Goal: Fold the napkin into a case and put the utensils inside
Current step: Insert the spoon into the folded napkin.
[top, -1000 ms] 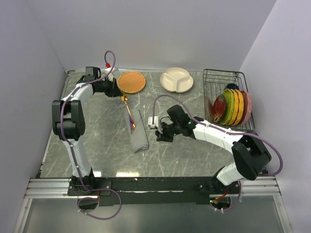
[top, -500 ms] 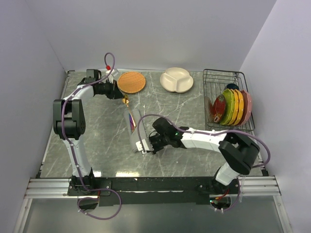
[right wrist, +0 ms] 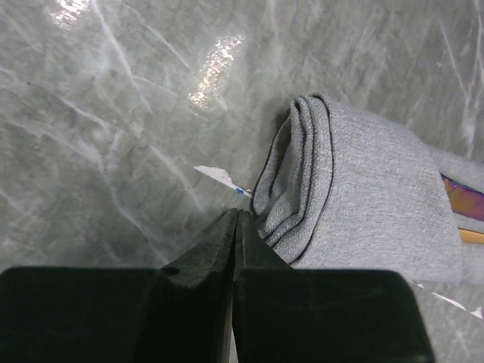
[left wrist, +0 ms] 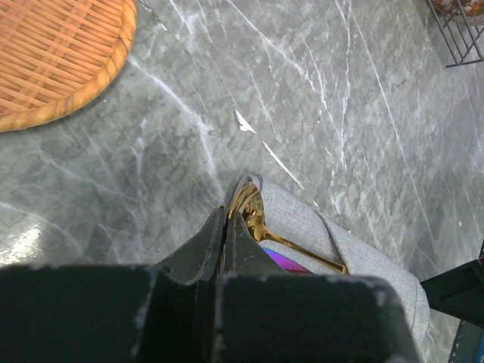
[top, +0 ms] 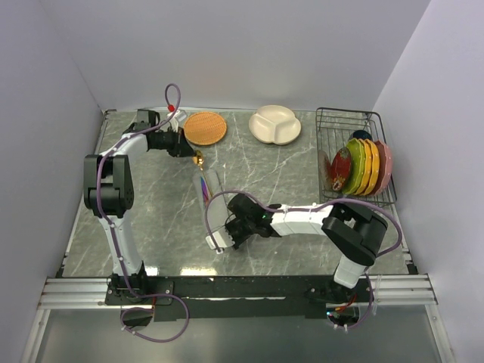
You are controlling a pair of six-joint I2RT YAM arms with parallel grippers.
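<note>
The grey napkin, folded into a narrow case (top: 214, 203), lies mid-table, running from far to near. The gold spoon (top: 198, 158) sticks out of its far end, and the purple knife lies within the case. In the left wrist view, the spoon (left wrist: 281, 236) and knife (left wrist: 284, 262) lie in the case's mouth (left wrist: 355, 249). My left gripper (left wrist: 227, 213) is shut, its tips right against the spoon's bowl. My right gripper (right wrist: 238, 215) is shut too, its tips beside the layered near end of the case (right wrist: 340, 181), holding nothing I can see.
A round orange woven mat (top: 205, 128) lies just behind the left gripper (top: 187, 149). A white divided dish (top: 275, 124) sits at the back. A wire rack (top: 355, 121) with coloured plates stands at the right. A small white scrap (right wrist: 219, 178) lies near the right gripper's tips.
My right gripper has swung from beside the case's middle to its near end and closed. The left gripper stayed shut at the spoon's bowl, barely shifting.
</note>
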